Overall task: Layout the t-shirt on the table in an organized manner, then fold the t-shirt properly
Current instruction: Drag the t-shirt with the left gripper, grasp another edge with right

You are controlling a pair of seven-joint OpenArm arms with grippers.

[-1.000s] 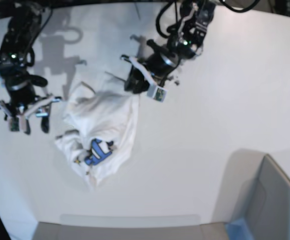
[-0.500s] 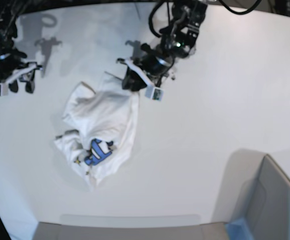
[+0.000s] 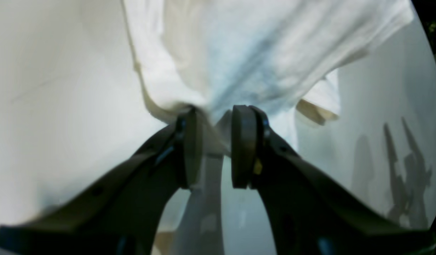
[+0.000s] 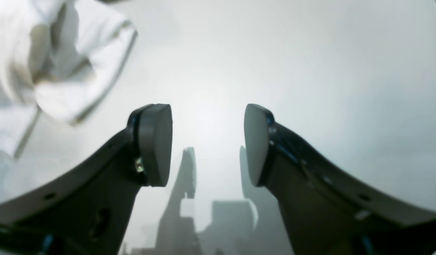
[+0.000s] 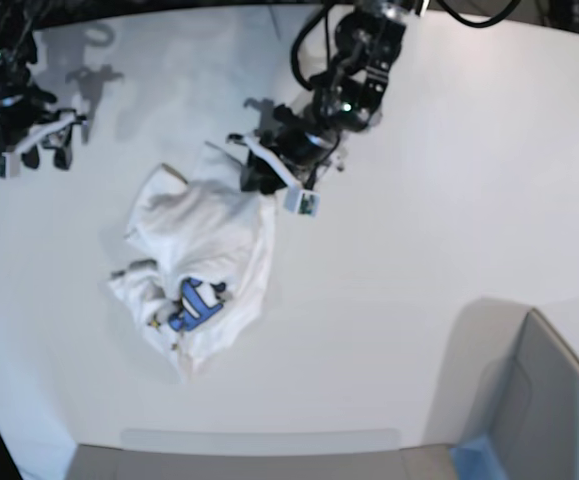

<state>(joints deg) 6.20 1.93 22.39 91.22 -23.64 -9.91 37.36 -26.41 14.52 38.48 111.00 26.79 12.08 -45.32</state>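
Left wrist view: left gripper (image 3: 214, 145), two dark fingers (image 3: 243, 145) drawn close together, a bunched fold of the white t-shirt (image 3: 260, 53) lying beyond the slightly parted pads; cloth fans outward beyond the fingertips, one sleeve edge showing to the right of the fold; white table (image 3: 44, 88) on either side of the shirt, gripper shadows cast on it at right. Right wrist view: right gripper (image 4: 208, 143), jaws standing wide apart, nothing between the pads; bare table (image 4: 310, 63) beyond and below them, gripper shadow falling between the fingers; a crumpled part of the t-shirt (image 4: 62, 71) in the upper left corner, apart from the fingers, blurred. Base view: t-shirt (image 5: 204, 235) lying rumpled in a heap on the table (image 5: 419, 250), left of the table's middle, blue print visible on the lower part of the heap; left gripper (image 5: 254, 175) at the shirt's upper right edge, above the cloth; right gripper (image 5: 29, 150) well apart from the shirt, up and to the left of it, over bare table. Grey bin (image 5: 549, 400) with a blue corner at the lower right, far from the shirt.
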